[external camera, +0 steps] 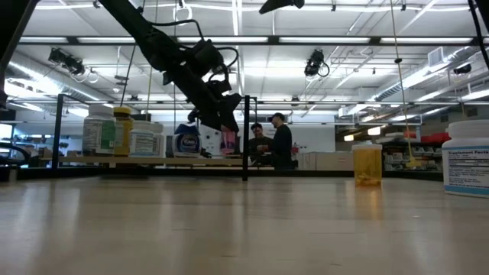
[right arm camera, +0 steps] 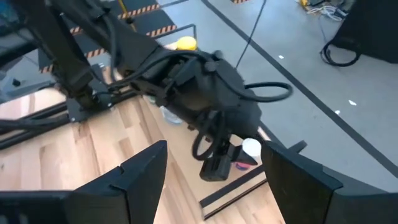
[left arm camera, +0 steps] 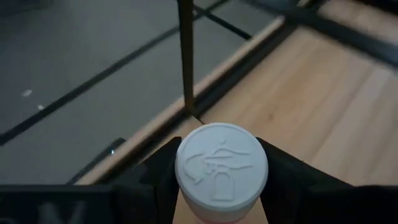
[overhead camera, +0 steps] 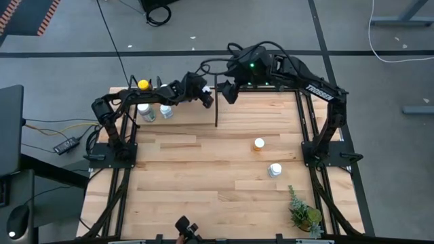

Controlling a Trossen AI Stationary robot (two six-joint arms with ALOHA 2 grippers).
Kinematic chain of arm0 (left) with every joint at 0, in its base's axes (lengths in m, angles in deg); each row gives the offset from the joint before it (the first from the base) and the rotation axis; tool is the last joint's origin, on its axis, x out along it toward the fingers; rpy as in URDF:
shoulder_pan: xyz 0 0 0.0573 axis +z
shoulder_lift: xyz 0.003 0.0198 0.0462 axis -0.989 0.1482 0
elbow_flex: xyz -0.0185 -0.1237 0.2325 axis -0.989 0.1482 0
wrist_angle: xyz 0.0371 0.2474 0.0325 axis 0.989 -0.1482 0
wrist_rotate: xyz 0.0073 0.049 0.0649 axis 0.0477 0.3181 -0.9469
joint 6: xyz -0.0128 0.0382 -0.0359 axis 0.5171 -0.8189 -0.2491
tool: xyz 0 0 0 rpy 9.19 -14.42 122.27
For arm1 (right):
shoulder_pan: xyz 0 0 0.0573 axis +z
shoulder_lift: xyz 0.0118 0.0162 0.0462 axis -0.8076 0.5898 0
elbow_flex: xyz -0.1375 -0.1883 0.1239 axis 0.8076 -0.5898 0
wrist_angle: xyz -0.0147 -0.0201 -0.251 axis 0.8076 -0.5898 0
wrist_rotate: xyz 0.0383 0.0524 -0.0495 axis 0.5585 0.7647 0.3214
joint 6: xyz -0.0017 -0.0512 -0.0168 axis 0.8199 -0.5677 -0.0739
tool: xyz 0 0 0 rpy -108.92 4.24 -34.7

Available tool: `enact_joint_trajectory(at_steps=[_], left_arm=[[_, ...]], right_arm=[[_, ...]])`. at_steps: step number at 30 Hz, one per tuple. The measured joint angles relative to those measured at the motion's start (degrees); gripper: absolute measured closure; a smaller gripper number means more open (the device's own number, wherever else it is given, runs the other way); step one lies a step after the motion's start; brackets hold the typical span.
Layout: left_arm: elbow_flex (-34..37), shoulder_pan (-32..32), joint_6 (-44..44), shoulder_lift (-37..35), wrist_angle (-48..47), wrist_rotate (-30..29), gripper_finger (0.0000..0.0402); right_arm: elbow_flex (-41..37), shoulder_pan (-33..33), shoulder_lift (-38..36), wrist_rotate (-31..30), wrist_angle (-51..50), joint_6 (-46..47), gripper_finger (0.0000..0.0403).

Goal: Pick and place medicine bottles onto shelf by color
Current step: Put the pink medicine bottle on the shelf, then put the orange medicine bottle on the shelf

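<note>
The desk (overhead camera: 203, 176) is pale butcher-block wood in glued planks, smooth with a soft satin sheen that mirrors the ceiling lights, framed at the shelf (overhead camera: 183, 118) by thin matt black metal rails and a black upright divider (overhead camera: 216, 108). The bottle (left arm camera: 221, 169) between the left gripper (left arm camera: 221, 186) jaws wears a matt white plastic cap with an embossed pictogram, while the fingers (left arm camera: 298, 186) beside it look like dull black plastic. A white-capped bottle (external camera: 367, 165) shows translucent amber plastic, and a white bottle (external camera: 467, 158) carries a printed paper label.
</note>
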Motion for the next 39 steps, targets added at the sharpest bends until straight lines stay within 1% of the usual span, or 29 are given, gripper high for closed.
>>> enact_joint_trajectory(at_steps=[5, 14, 22, 33, 39], left_arm=[[-0.03, 1.02, -0.3, -0.02, 0.59, -0.35, 0.0204], [-0.06, 1.61, -4.68, 0.17, 1.11, -1.14, 0.022], [-0.08, 2.04, -4.55, 0.24, 0.89, -1.93, 0.0184], [-0.09, 1.95, -4.46, 0.14, 0.35, -2.06, 0.0184], [-0.1, 1.38, -3.15, -3.04, -0.23, -2.06, 0.0178]], right_arm=[[0.0, -1.03, -0.53, 0.0, 0.0, 0.48, 0.0136], [0.0, -1.03, -0.85, 0.0, -0.09, 0.51, 0.0136], [0.0, -1.01, -0.83, 0.0, -0.01, 0.5, 0.0136], [0.0, -1.01, -0.83, 0.0, -0.02, 0.5, 0.0136], [0.0, -1.01, -0.81, 0.0, -0.03, 0.52, 0.0136]])
